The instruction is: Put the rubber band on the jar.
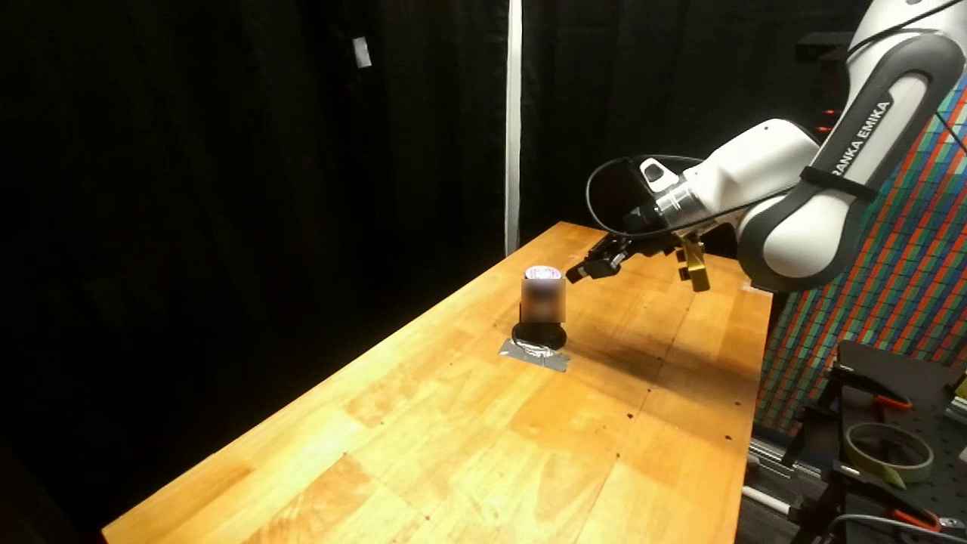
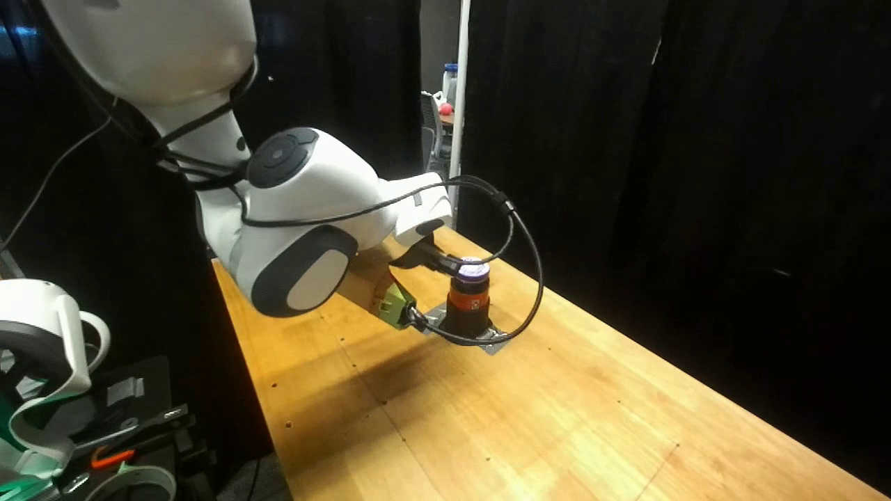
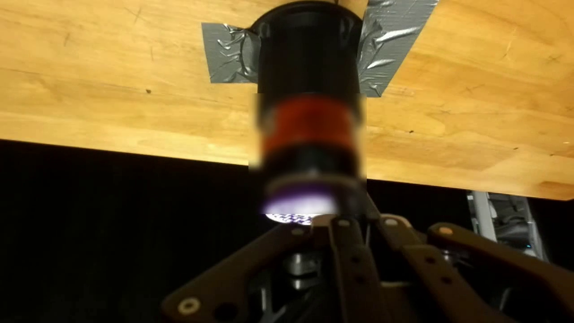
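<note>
The jar is a dark cylinder with an orange-red middle and a pale purple-white top. It stands upright on the table in both exterior views (image 1: pixel 542 302) (image 2: pixel 468 299) and fills the middle of the wrist view (image 3: pixel 309 119), partly blurred. My gripper is beside the jar's top, at about its height, in both exterior views (image 1: pixel 580 273) (image 2: pixel 454 265). In the wrist view the gripper (image 3: pixel 365 214) has its fingers drawn together, overlapping the right of the pale top. I cannot tell whether it touches the jar. I cannot make out the rubber band or whether the fingers hold it.
Silver tape (image 3: pixel 394 40) holds the jar's base to the wooden table (image 1: pixel 453 423). The arm's black cable (image 2: pixel 536 278) loops in front of the jar in an exterior view. A dark curtain (image 1: pixel 264 189) hangs beside the table. A cart holds a tape roll (image 1: pixel 888 452).
</note>
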You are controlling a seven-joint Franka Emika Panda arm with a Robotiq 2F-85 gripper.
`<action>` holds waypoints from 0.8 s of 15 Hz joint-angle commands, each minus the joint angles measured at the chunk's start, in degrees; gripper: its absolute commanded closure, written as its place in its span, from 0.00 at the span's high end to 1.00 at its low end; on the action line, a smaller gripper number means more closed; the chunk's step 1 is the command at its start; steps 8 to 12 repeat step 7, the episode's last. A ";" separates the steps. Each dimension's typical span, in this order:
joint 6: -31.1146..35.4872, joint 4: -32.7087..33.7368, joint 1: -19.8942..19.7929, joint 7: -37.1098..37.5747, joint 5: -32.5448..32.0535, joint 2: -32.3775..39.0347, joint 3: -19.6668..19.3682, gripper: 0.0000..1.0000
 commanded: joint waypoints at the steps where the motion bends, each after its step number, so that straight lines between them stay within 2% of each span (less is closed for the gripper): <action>1: 9.22 -2.90 -4.03 -0.46 -6.79 1.89 0.19 0.07; 2: 10.72 -2.80 1.97 5.52 -12.46 0.90 -7.80 0.07; 3: 9.25 -2.88 1.36 7.63 -15.49 0.59 -8.46 0.07; 4: 5.41 -3.38 -4.80 6.74 -16.20 0.64 -3.22 0.32; 5: -1.09 -3.75 -6.10 11.13 -20.09 -1.44 -3.30 0.33; 6: -5.67 -3.85 -8.07 13.97 -22.58 -2.27 -1.93 0.34; 7: -10.87 -3.93 -10.68 17.31 -25.59 -3.30 0.16 0.40; 12: -10.87 -3.93 -10.68 17.31 -25.59 -3.30 0.16 0.40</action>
